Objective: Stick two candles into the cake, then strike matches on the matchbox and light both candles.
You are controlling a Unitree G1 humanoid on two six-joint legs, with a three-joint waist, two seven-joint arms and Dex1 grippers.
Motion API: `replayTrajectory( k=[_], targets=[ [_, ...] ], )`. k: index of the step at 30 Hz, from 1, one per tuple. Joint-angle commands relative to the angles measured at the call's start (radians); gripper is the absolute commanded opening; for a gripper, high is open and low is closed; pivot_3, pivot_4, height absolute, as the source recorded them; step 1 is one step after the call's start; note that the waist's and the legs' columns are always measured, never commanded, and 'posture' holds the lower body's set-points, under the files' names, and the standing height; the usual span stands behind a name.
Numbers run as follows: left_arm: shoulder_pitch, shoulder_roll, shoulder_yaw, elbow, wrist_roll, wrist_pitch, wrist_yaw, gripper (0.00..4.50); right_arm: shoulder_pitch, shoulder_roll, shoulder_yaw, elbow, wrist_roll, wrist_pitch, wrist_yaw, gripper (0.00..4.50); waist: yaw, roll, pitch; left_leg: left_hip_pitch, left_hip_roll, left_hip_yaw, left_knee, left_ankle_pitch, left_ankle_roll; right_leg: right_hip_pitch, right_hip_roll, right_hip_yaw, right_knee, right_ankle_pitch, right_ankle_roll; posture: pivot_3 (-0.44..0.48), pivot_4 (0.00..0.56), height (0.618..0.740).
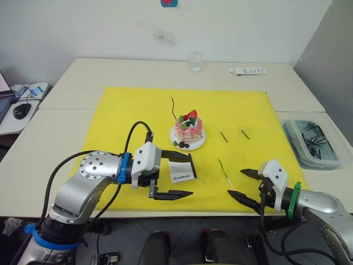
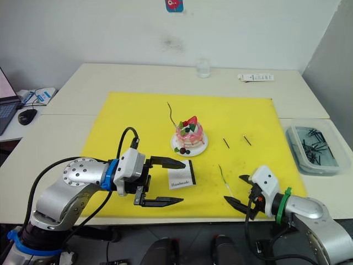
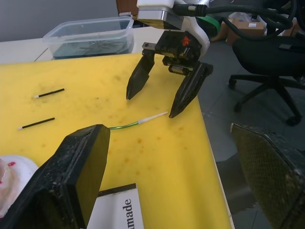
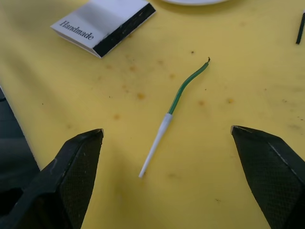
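The pink cake sits on its white plate mid-mat, and one thin wavy candle stands up from its left side. The other candle, green with a white end, lies flat on the mat. My right gripper is open just in front of that candle, touching nothing. The white matchbox lies in front of the cake. My left gripper is open with its fingers either side of the matchbox, slightly above it. Two dark matches lie right of the cake.
A yellow mat covers the table's middle. A clear plastic box of dark sticks stands at the right edge. A glass and a white flat object sit at the back. A mouse lies far left.
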Motion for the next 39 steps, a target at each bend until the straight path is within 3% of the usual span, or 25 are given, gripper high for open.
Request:
replayTrajectory(
  k=[1, 4, 15, 23, 27, 34, 39],
  targets=[
    [0.003, -0.007, -0.007, -0.012, 0.006, -0.038, -0.006, 4.48, 0.007, -0.006, 0.013, 0.018, -0.032, -0.049, 0.002, 4.50, 0.000, 0.000, 0.000, 0.000, 0.000, 0.000, 0.000, 0.000, 0.000, 0.000, 0.000, 0.000, 0.000, 0.000, 0.000, 0.000, 0.150, 0.740],
    [0.000, -0.010, -0.015, -0.018, 0.007, -0.036, 0.005, 4.50, 0.014, -0.003, 0.033, 0.040, -0.062, -0.057, -0.017, 3.90, 0.001, 0.000, 0.000, -0.001, 0.000, 0.000, 0.000, 0.000, 0.000, 0.000, 0.000, 0.000, 0.000, -0.001, 0.000, 0.000, 0.150, 0.740],
    [-0.020, -0.036, -0.039, -0.023, 0.017, -0.025, 0.043, 4.50, 0.021, -0.001, 0.050, 0.049, -0.116, -0.062, -0.052, 0.02, 0.001, -0.001, 0.000, 0.000, 0.000, 0.000, 0.001, 0.000, 0.000, 0.001, 0.000, 0.000, 0.000, 0.000, 0.001, 0.000, 0.150, 0.740],
    [-0.014, -0.052, -0.047, -0.032, 0.018, -0.025, 0.064, 4.50, 0.028, -0.031, -0.013, 0.031, -0.098, -0.051, -0.041, 0.02, 0.001, -0.001, 0.000, 0.000, -0.001, 0.000, 0.001, 0.000, 0.000, 0.001, 0.000, 0.000, 0.000, 0.000, 0.001, 0.000, 0.150, 0.740],
    [-0.010, -0.066, -0.059, -0.038, 0.011, -0.025, 0.073, 4.50, 0.061, -0.084, -0.127, 0.028, -0.056, -0.048, 0.011, 0.02, 0.005, -0.001, 0.000, 0.000, -0.003, 0.001, 0.001, 0.000, 0.000, 0.001, 0.000, 0.000, 0.000, 0.001, 0.003, 0.000, 0.150, 0.740],
    [-0.003, -0.109, -0.092, -0.018, 0.026, -0.053, 0.069, 4.50, 0.210, -0.227, -0.414, 0.140, -0.014, -0.171, 0.259, 0.02, 0.009, -0.001, 0.000, 0.000, -0.004, 0.002, 0.001, 0.000, 0.000, 0.001, 0.000, 0.000, -0.002, 0.002, 0.004, 0.000, 0.150, 0.740],
    [-0.006, -0.148, -0.127, -0.002, 0.042, -0.080, 0.068, 4.50, 0.305, -0.316, -0.502, 0.337, -0.084, -0.368, 0.433, 0.02, 0.009, -0.001, 0.000, 0.000, -0.002, 0.001, 0.001, 0.000, 0.000, 0.001, 0.001, 0.000, -0.001, 0.001, 0.004, 0.000, 0.150, 0.740]
  ],
)
